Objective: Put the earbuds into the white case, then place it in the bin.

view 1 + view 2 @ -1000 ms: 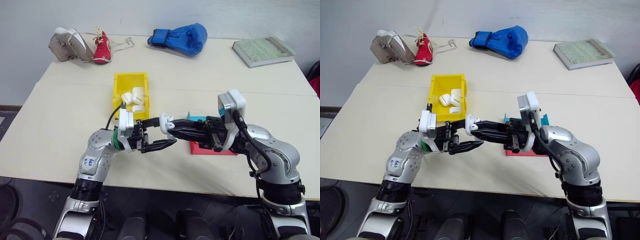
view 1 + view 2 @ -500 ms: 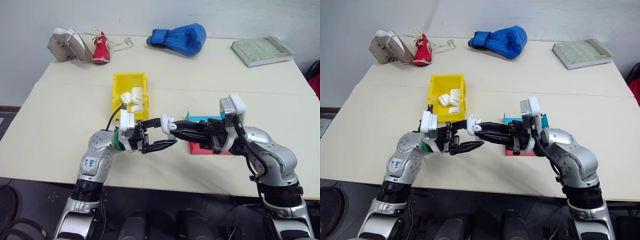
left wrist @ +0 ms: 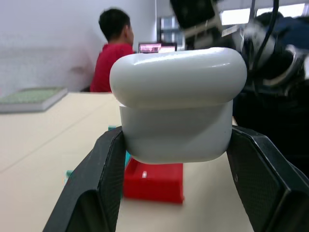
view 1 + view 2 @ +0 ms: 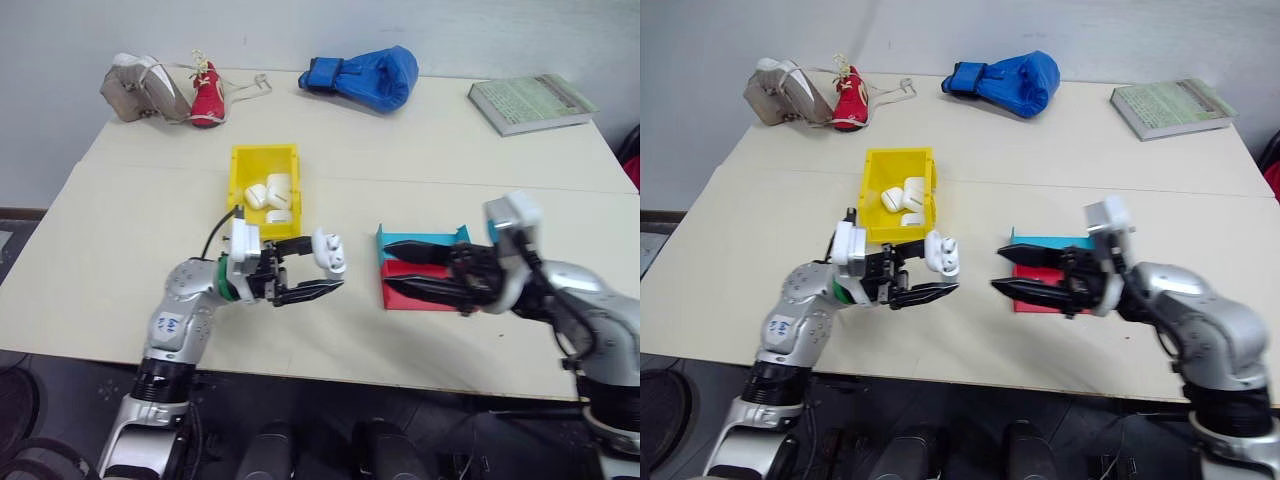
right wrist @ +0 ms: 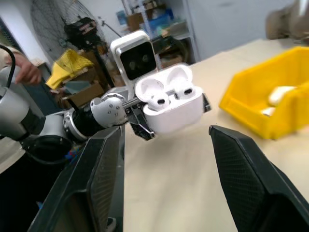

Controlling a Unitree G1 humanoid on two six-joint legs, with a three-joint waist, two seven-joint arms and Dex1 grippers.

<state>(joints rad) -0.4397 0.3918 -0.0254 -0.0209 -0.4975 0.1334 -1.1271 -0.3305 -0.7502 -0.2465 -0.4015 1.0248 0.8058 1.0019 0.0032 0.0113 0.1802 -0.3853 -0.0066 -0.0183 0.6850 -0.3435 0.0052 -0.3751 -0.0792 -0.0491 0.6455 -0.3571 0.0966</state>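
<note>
White case (image 4: 329, 251) sits pinched in my left end effector (image 4: 318, 270), held up off the counter (image 4: 120, 260) with the lid flipped open, and both earbuds (image 5: 171, 94) are seated in their slots. My right end effector (image 4: 412, 272) is just across from it, pointing at the case with its two black fingers spread and nothing between them, hovering over the red tray (image 4: 400, 296) and blue tray (image 4: 420, 240). Yellow bin (image 4: 262, 186), with more white cases inside, is right behind my left end effector.
</note>
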